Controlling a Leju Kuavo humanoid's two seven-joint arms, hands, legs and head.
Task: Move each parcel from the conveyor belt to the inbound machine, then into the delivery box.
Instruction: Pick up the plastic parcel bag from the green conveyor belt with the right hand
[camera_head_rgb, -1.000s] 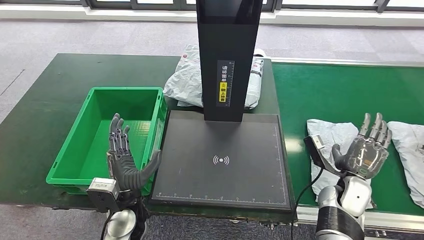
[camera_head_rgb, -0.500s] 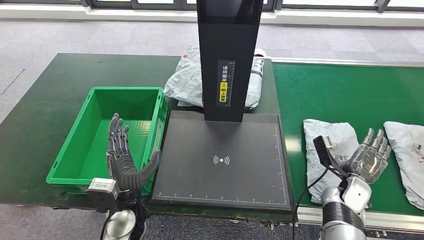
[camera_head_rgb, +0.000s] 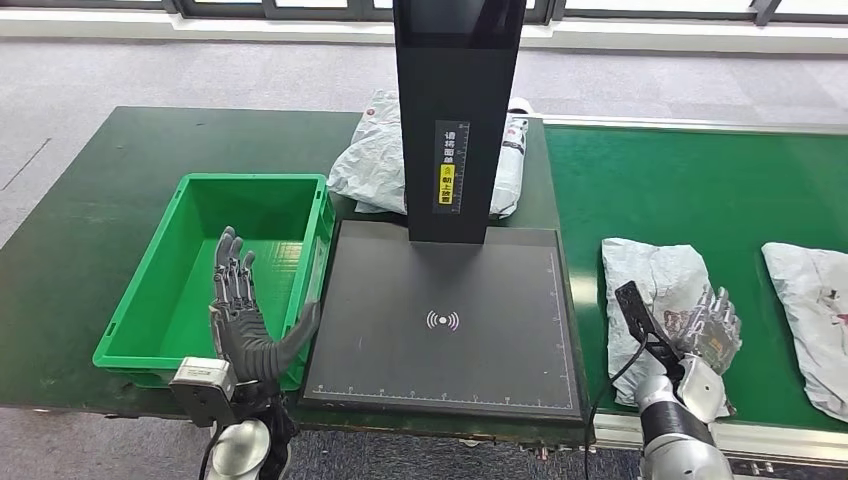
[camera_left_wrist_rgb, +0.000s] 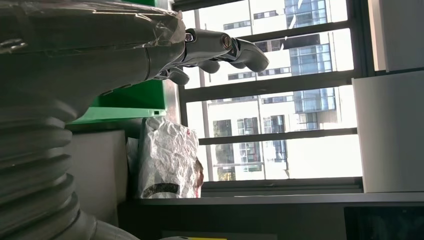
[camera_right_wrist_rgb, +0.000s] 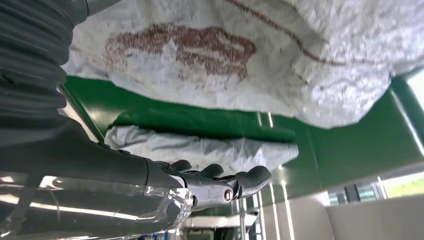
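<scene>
A crumpled grey parcel (camera_head_rgb: 652, 288) lies on the green conveyor belt (camera_head_rgb: 680, 180), just right of the inbound machine. My right hand (camera_head_rgb: 706, 334) is low at the parcel's near right edge, fingers spread, holding nothing. The right wrist view has its fingers (camera_right_wrist_rgb: 220, 184) stretched out beside a grey parcel with a red mark (camera_right_wrist_rgb: 225, 60). A second parcel (camera_head_rgb: 812, 310) lies further right on the belt. My left hand (camera_head_rgb: 240, 318) stands upright and empty at the near right corner of the green delivery box (camera_head_rgb: 140, 320). The box holds nothing.
The inbound machine has a black scan plate (camera_head_rgb: 445, 320) and a tall black column (camera_head_rgb: 455, 110) at its back. Behind the column lies another grey parcel (camera_head_rgb: 372, 160), which shows in the left wrist view too (camera_left_wrist_rgb: 167, 160). The dark green table (camera_head_rgb: 90, 190) carries the box.
My right hand has dropped from a raised pose down to the near edge of the parcel. Both belt parcels have drifted slightly left. The left hand has hardly moved.
</scene>
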